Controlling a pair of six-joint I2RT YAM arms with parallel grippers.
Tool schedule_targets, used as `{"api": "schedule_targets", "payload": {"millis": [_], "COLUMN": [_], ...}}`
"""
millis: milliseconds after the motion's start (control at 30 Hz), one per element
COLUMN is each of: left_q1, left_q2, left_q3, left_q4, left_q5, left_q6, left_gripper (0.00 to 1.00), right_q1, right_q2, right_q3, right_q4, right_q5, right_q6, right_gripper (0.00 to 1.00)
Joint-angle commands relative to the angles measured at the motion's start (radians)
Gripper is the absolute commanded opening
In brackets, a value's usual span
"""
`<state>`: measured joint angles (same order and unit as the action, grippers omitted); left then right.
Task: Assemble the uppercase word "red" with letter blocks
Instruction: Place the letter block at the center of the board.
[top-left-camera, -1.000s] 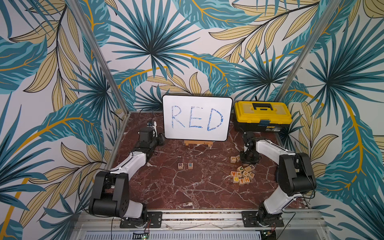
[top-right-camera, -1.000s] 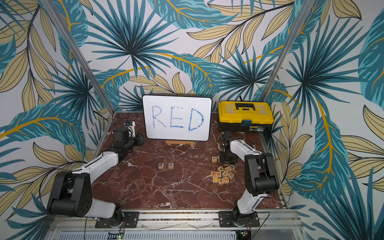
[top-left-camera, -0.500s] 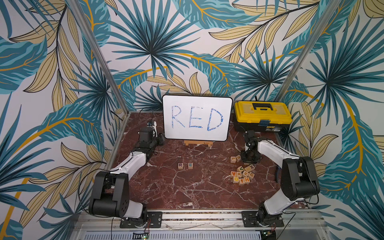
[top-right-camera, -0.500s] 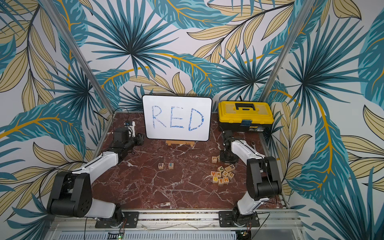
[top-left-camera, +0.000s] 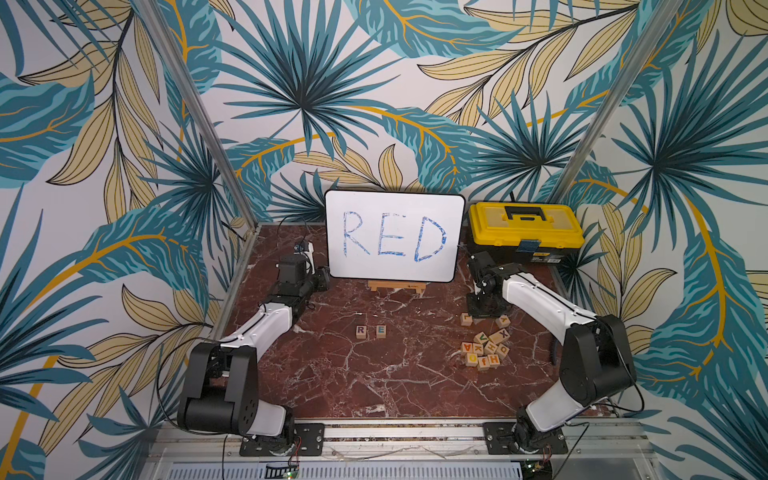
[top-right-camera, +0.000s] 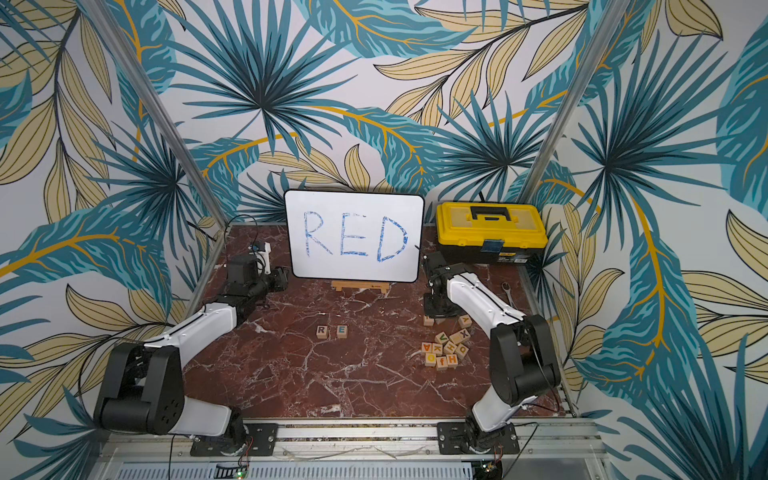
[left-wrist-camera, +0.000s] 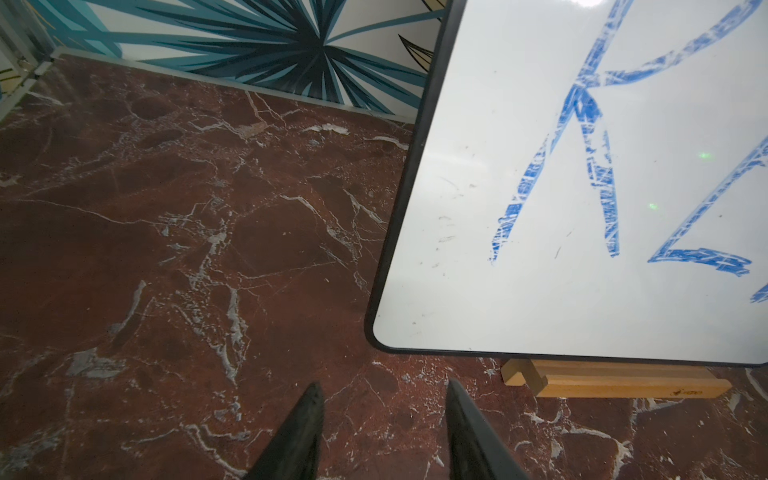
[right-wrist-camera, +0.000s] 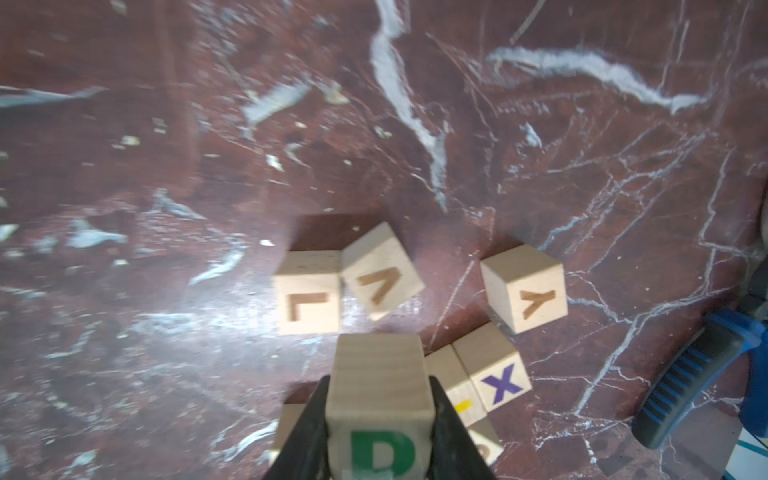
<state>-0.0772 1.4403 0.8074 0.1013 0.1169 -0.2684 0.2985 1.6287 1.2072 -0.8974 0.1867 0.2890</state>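
Here, the D block is clamped between the jaws of the right hand, lifted just above the L block and V block. It should be carried level, D face kept up, and set just beside the E block, in line with the R block. Farther off, the left hand hangs parted and empty by the whiteboard.

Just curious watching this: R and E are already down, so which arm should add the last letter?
The right. Its end effector is shut on the D block; the left end effector sits open and empty near the whiteboard.
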Motion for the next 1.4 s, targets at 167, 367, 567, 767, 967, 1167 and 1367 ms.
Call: {"api": "schedule_targets", "payload": {"millis": [167,367,567,767,967,1167,1367], "left_q1": [0.011,0.011,0.011,0.011,0.011,0.011,0.011], "left_q2": [-0.028,-0.026,-0.027,-0.03,-0.035,-0.041,-0.044], "left_q3": [-0.014,-0.013,-0.014,-0.016,-0.019,-0.022,-0.024], "left_q4": [0.023,0.023,0.022,0.022,0.022,0.023,0.022], "left_q5": [0.01,0.015,0.013,0.014,0.022,0.024,0.025], "left_q6": [0.012,0.008,0.008,0.006,0.0,-0.002,-0.005], "left_gripper": [0.48,0.48,0.48,0.48,0.48,0.48,0.48], "right_q1": [0.12,0.191,0.247,0.314,0.366,0.398,0.427], "right_q2": [0.032,0.079,0.132,0.185,0.259,0.317,0.365], "right_q3": [0.074,0.102,0.122,0.138,0.179,0.22,0.264], "right_q4": [-0.056,-0.034,-0.006,0.034,0.068,0.088,0.088], "right_q5": [0.012,-0.019,-0.05,-0.075,-0.1,-0.113,-0.121], "right_q6": [0.082,0.12,0.161,0.211,0.265,0.321,0.356], "right_gripper": [0.34,0.34,0.33,0.33,0.33,0.33,0.33]}}
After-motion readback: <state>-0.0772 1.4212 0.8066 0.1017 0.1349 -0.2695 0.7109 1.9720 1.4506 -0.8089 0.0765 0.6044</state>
